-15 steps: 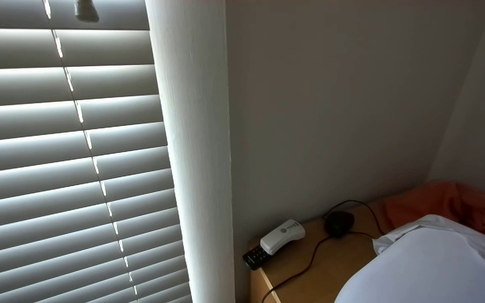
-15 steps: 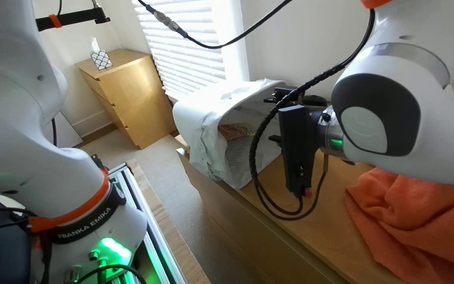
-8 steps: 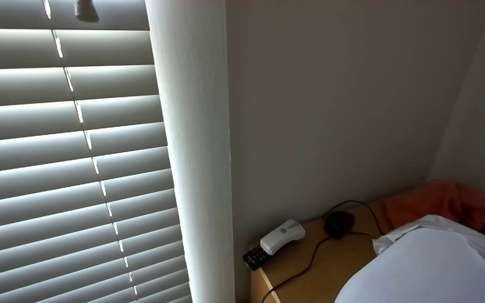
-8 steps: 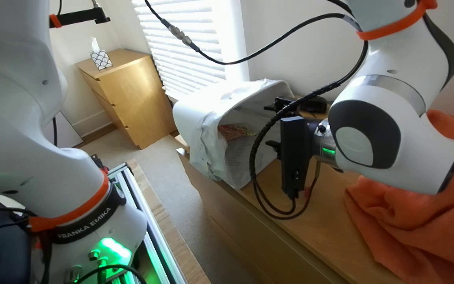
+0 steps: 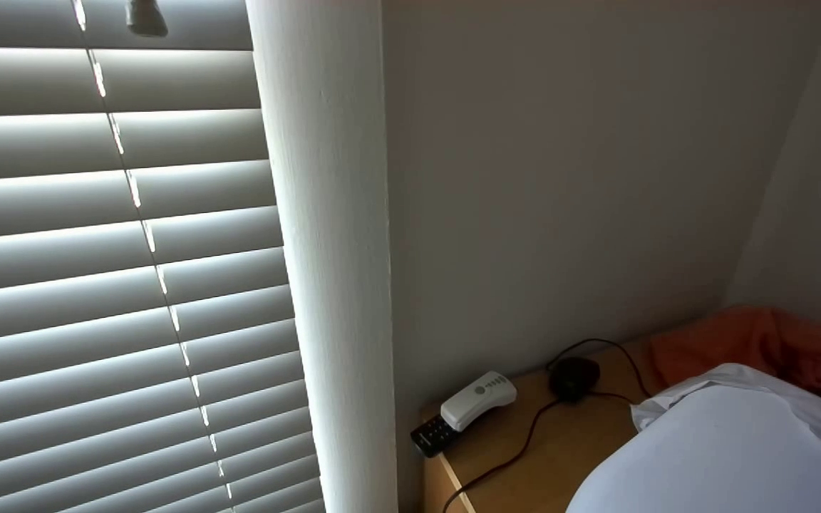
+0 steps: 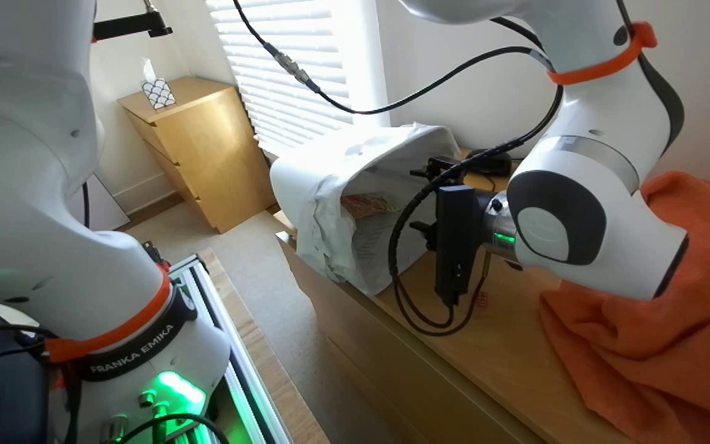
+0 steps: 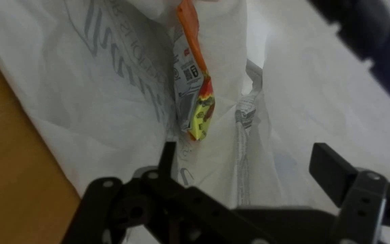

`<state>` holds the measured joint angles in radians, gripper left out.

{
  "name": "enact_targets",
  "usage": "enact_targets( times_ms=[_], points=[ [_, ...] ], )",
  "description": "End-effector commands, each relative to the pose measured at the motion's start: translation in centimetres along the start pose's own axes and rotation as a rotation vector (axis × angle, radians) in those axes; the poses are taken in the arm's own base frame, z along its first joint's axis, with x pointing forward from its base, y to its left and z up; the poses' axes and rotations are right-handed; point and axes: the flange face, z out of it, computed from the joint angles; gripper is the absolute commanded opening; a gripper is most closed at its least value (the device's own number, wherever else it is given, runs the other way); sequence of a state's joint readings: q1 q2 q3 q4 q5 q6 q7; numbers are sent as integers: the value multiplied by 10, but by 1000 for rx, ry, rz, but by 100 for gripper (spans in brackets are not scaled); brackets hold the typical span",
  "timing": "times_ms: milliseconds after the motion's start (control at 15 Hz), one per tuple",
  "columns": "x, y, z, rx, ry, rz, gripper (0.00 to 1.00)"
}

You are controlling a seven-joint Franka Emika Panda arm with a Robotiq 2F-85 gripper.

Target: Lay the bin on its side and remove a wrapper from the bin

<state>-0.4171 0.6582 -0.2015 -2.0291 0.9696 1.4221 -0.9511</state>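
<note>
The arm (image 6: 623, 228) is hanging over the surface (image 6: 503, 345) in an exterior view, its wrist pointing sideways. Beyond, white blinds (image 6: 287, 68) are glowing, and a dresser (image 6: 213, 154) is standing well apart. In both exterior views an orange cloth (image 6: 651, 351) is lying crumpled on the surface.

The bin (image 6: 306, 179) is lying on its side on the surface, near the blinds, its mouth facing the hand (image 7: 244, 154). A liner (image 6: 330, 243) is covering the inside and wrapping back over the rim. The hand is hovering right at the mouth, above the surface, its fingers (image 7: 333, 173) standing wide apart and gripping nothing. Whether the fingertips are standing inside the rim, I cannot tell.

A tissue box (image 6: 158, 94) is standing on the dresser. The wrapper (image 7: 195, 95), orange, yellow and white, is lying inside the bin, against the liner. It is sitting farther in than the fingertips and apart from them; in an exterior view it is showing about level with the gap between the fingers. In the wrist view it is appearing ahead of that gap, nearer the finger at that view's left side, its yellow end pointing back toward the hand.

A white remote (image 5: 478, 401) is resting partly on a black remote (image 5: 432, 437) at the surface's corner, and near them a dark corded thing (image 5: 573, 378) is lying.
</note>
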Motion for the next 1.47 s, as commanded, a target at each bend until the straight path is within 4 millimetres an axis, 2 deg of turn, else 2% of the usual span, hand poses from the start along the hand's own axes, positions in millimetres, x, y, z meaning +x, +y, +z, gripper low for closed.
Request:
enact_targets(
  times_ms=[0, 533, 800, 933, 1000, 1133, 1333, 1400],
  points=[
    [10, 4, 14, 23, -26, 35, 100],
    [18, 1, 33, -13, -61, 46, 99],
    [20, 4, 35, -25, -70, 55, 81],
    [20, 6, 34, -27, -69, 63, 68],
    [20, 7, 34, -30, -70, 68, 78],
    [20, 10, 34, -41, -68, 78, 93],
    [20, 14, 33, -48, -71, 95, 99],
    [20, 14, 33, -48, -75, 98, 89]
  ],
)
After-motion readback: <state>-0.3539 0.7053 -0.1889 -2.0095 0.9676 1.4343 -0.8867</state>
